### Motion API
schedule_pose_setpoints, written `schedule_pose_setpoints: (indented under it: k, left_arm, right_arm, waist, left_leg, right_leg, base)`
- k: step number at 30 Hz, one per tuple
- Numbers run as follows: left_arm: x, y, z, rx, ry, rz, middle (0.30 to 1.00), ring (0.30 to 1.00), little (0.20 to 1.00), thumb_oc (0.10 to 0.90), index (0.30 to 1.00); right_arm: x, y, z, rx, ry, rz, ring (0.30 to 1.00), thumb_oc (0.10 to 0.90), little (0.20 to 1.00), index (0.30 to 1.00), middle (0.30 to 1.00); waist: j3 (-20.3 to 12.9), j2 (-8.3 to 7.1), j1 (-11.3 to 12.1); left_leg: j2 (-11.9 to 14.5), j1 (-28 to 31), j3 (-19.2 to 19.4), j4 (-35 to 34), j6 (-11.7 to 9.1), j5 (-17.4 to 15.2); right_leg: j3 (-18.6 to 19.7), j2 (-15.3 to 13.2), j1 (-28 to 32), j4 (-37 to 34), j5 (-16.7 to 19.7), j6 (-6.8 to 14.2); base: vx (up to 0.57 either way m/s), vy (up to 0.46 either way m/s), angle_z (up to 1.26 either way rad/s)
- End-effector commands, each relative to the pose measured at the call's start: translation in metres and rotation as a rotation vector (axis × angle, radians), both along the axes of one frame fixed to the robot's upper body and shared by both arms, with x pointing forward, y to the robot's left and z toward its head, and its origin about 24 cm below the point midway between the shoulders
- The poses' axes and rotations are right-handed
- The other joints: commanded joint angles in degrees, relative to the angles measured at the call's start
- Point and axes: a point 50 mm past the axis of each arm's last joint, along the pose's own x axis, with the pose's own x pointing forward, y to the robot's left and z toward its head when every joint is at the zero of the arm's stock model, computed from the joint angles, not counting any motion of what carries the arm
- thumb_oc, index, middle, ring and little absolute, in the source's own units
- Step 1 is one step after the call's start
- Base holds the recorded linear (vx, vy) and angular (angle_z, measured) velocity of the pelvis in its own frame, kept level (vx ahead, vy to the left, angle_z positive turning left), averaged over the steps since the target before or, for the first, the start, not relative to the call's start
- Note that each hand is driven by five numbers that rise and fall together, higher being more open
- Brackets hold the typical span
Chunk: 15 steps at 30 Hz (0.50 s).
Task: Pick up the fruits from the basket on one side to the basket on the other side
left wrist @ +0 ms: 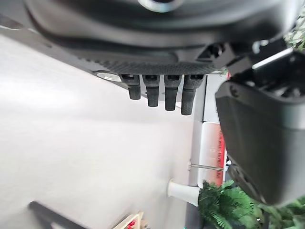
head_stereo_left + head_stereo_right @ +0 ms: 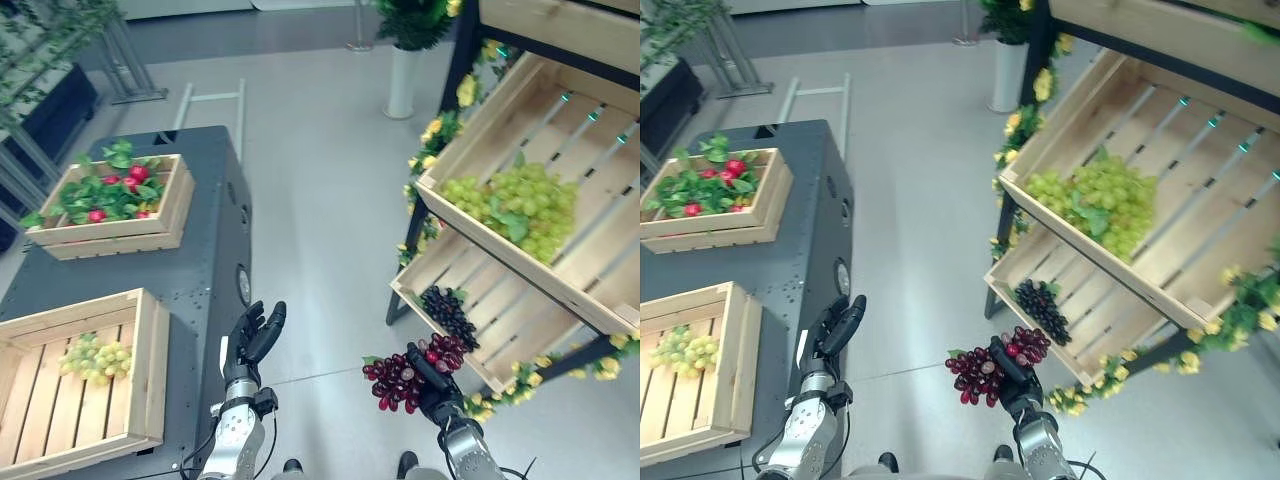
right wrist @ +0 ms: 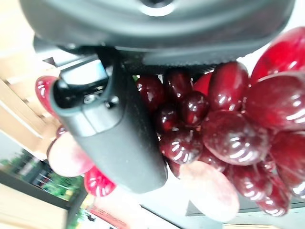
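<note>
My right hand is shut on a bunch of red grapes, held in the air over the floor just in front of the lower shelf crate; up close the red grapes press against its thumb. A black grape bunch lies in that lower crate. Green grapes lie in part of the upper slanted crate. My left hand hangs open beside the dark table, its fingers straight. On the table, the near wooden crate holds a small green grape bunch.
A second crate with red fruits and leaves sits farther back on the table. Yellow flower garlands trim the shelf frame. A white pedestal with a plant stands behind. Open grey floor lies between table and shelf.
</note>
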Motion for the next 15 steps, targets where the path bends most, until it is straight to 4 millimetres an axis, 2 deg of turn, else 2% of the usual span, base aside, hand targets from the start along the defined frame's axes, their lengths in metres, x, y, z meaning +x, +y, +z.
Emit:
schedule_pose_setpoints:
  k: [1,4,7,11,12,13,14,15]
  left_arm:
    - [0.039,-0.027,0.057,-0.046,-0.352,-0.061,0.900,0.900,0.900,0.800,0.900]
    - [0.051,-0.027,0.066,-0.022,-0.361,-0.078,0.900,0.900,0.900,0.800,0.900]
    - [0.057,-0.027,0.075,0.032,-0.394,-0.104,0.900,0.900,0.900,0.800,0.900]
    - [0.063,-0.026,0.084,0.047,-0.419,-0.119,0.900,0.900,0.900,0.800,0.900]
    - [0.064,-0.026,0.086,0.052,-0.424,-0.122,0.900,0.900,0.900,0.800,0.900]
    - [0.065,-0.025,0.087,0.061,-0.428,-0.121,0.900,0.900,0.900,0.800,0.900]
    - [0.065,-0.020,0.091,0.082,-0.454,-0.113,0.900,0.900,0.900,0.800,0.900]
    - [0.067,-0.018,0.096,0.090,-0.471,-0.102,0.900,0.900,0.900,0.800,0.900]
  right_arm:
    - [0.059,-0.009,0.064,-0.071,-0.383,0.034,0.300,0.400,0.300,0.300,0.300]
    - [0.066,-0.009,0.071,-0.082,-0.397,0.025,0.300,0.400,0.300,0.300,0.300]
    - [0.061,-0.014,0.068,-0.070,-0.405,-0.012,0.300,0.400,0.300,0.300,0.300]
    - [0.068,-0.018,0.076,-0.058,-0.444,-0.079,0.300,0.400,0.300,0.300,0.300]
    - [0.071,-0.018,0.079,-0.056,-0.459,-0.091,0.300,0.400,0.300,0.300,0.300]
    - [0.077,-0.018,0.086,-0.051,-0.493,-0.105,0.300,0.400,0.300,0.300,0.300]
    - [0.085,-0.018,0.097,-0.043,-0.539,-0.107,0.300,0.400,0.300,0.300,0.300]
    - [0.092,-0.016,0.106,-0.037,-0.570,-0.107,0.300,0.400,0.300,0.300,0.300]
  waist:
    - [4.29,1.31,1.15]
    - [3.61,0.80,1.08]
    - [3.09,0.87,0.78]
    - [4.25,0.28,1.55]
    - [4.80,0.40,1.82]
    - [5.98,0.78,2.08]
    - [8.59,1.27,2.09]
    - [10.25,1.27,2.27]
  left_leg:
    - [-6.93,-2.00,-6.71,-19.63,3.89,4.69]
    - [-8.43,-0.86,-6.58,-18.37,5.79,1.05]
    - [-8.65,1.95,-5.96,-20.27,6.21,0.12]
    - [-9.97,-0.06,-6.38,-18.29,6.84,-1.40]
    - [-10.09,-0.50,-6.10,-17.84,6.94,-1.56]
    - [-9.98,-1.24,-5.42,-16.61,7.06,-1.65]
    - [-9.43,-2.66,-4.62,-13.33,7.30,-2.65]
    - [-8.98,-4.17,-3.76,-10.71,7.47,-3.76]
  right_leg:
    - [4.92,1.55,9.53,-9.12,2.56,-1.10]
    - [4.21,0.17,8.17,-9.31,2.77,-0.15]
    - [3.27,-0.86,6.32,-8.79,3.30,0.92]
    - [3.10,-1.68,5.17,-9.41,4.03,1.80]
    - [2.21,-1.93,4.39,-8.06,3.66,1.98]
    - [0.70,-2.41,1.80,-3.57,2.66,2.28]
    - [0.00,-3.53,-3.74,3.15,3.04,2.64]
    - [-0.54,-4.64,-6.97,5.05,3.72,2.85]
  base:
    - [0.10,0.226,-0.65]
    - [0.11,0.157,-0.84]
    - [0.16,0.156,-0.87]
    - [0.01,0.064,-0.11]
    - [-0.05,0.092,0.15]
    - [-0.13,0.106,0.09]
    - [-0.17,0.091,0.02]
    - [-0.23,0.026,-0.22]
